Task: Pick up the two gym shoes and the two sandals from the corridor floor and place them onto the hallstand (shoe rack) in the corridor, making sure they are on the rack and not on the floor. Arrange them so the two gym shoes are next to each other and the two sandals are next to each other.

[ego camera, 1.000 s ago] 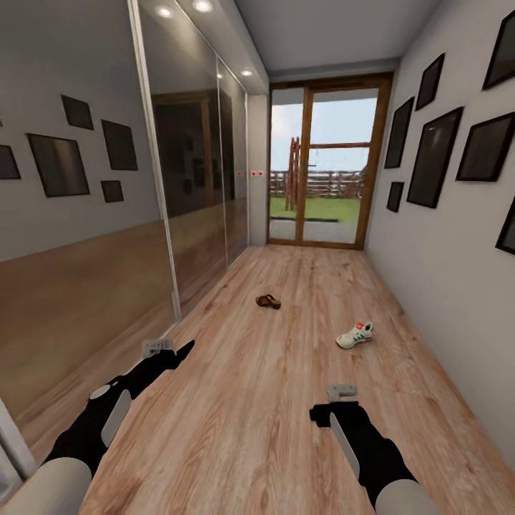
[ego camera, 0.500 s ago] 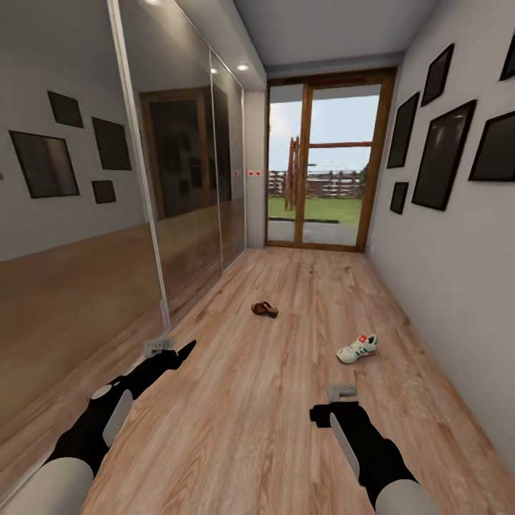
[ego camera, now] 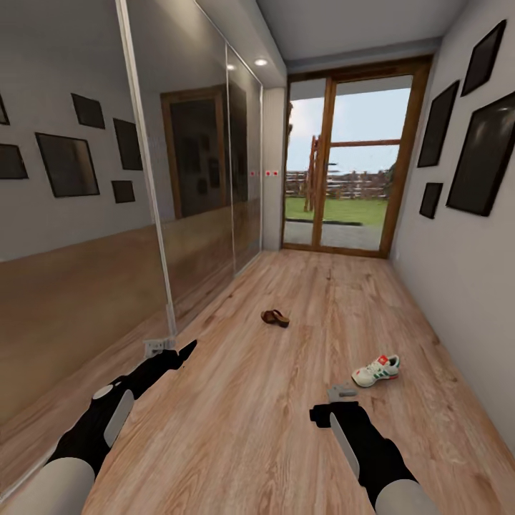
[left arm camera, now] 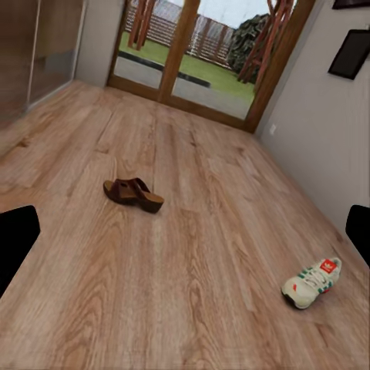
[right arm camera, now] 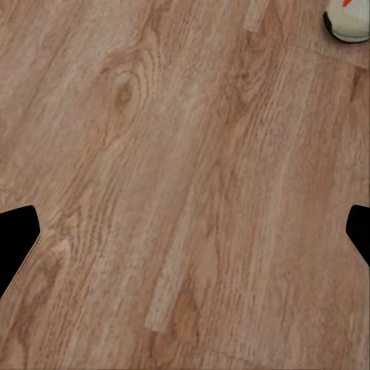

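Both hands, left (ego camera: pixel 179 350) and right (ego camera: pixel 342 392), spread empty and low, ready for the sneaker (ego camera: pixel 376 370) and sandal (ego camera: pixel 275 317) lying apart on the floor (ego camera: pixel 286 429).

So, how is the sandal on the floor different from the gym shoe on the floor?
The sandal is dark brown and open, with wide straps; the gym shoe is white, closed and laced, with green stripes and red patches. The sandal lies mid-corridor, farther from the robot; the gym shoe lies nearer, toward the right wall. Both rest upright on the wood floor, untouched.
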You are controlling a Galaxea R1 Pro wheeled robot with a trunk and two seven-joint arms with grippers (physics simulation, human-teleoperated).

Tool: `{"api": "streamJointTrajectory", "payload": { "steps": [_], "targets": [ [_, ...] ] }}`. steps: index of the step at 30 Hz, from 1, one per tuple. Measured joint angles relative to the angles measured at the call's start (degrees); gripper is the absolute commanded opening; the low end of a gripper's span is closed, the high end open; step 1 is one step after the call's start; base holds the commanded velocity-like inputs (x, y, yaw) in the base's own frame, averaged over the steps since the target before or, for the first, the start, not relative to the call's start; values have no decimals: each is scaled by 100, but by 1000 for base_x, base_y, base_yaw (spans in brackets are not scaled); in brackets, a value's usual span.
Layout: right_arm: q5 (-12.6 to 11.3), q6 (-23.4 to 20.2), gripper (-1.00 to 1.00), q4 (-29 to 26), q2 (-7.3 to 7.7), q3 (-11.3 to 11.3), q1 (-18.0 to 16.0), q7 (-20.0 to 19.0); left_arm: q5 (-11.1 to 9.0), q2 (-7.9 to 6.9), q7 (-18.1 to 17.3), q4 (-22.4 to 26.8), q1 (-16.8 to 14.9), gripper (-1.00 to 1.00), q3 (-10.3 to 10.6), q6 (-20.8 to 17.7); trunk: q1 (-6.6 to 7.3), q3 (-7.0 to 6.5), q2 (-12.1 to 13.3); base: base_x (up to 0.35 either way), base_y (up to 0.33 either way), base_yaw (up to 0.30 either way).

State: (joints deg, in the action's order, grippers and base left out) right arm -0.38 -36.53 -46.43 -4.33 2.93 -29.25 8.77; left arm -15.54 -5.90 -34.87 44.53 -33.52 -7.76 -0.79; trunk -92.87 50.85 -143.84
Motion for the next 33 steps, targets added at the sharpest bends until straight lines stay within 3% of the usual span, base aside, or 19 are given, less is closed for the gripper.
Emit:
{"api": "streamJointTrajectory", "payload": {
  "steps": [19,33],
  "targets": [
    [0,0,100,1,0,0,0,0,-2,0,0,0,0,100,0,0,0,0,0,298,-201,284],
    [0,-2,100,-10,1,-1,1,0,-4,1,0,-2,-1,100,1,0,0,0,0,294,-203,37]
  ]
}}
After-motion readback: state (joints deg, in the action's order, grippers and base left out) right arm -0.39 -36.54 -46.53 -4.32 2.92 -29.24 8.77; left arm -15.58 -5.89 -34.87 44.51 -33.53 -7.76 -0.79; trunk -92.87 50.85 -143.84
